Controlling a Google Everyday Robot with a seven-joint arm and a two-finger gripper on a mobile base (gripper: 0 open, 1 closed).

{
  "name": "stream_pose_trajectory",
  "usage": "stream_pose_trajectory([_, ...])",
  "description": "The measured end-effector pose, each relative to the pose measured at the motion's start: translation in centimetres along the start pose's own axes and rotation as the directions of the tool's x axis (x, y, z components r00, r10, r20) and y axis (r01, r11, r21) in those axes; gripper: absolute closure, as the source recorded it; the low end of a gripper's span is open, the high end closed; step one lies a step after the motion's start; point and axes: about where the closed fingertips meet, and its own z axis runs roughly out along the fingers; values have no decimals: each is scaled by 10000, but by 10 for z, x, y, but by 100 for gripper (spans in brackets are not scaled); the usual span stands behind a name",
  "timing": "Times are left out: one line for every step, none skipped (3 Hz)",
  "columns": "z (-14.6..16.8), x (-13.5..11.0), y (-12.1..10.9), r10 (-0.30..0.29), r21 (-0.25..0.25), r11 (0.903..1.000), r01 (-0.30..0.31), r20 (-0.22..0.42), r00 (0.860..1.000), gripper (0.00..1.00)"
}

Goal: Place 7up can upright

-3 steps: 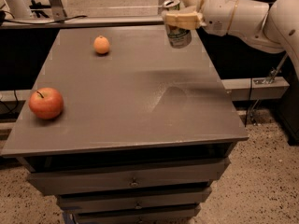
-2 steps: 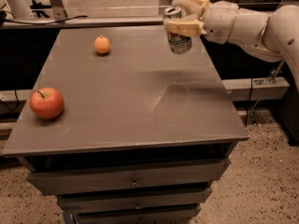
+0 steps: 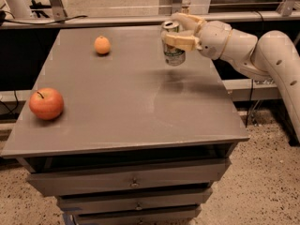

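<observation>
The 7up can (image 3: 173, 51) is a small silver can with green and white markings, held upright in the air above the back right part of the grey table (image 3: 126, 97). My gripper (image 3: 176, 31) reaches in from the right and is shut on the can, one cream finger across its front and one behind its top. The can's base hangs a little above the tabletop, with its shadow on the surface below.
A red apple (image 3: 46, 103) sits near the table's front left edge. A small orange (image 3: 102, 45) sits at the back left. Drawers are under the tabletop. My white arm (image 3: 262, 55) stretches along the right side. Rails and cables run behind the table.
My gripper has carried the can a little lower over the table. The apple and orange have not moved.
</observation>
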Motion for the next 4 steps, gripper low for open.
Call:
stream_pose_trajectory([-4, 17, 2, 210, 80, 9997, -211, 164, 9996, 100])
stream_pose_trajectory([-11, 32, 1, 389, 223, 9990, -395, 265, 9989, 100])
stream_pose_trajectory([-18, 43, 0, 618, 463, 9969, -629, 249, 9978, 85])
stream_pose_trajectory([-24, 51, -2, 783, 712, 9942, -800, 253, 9966, 61])
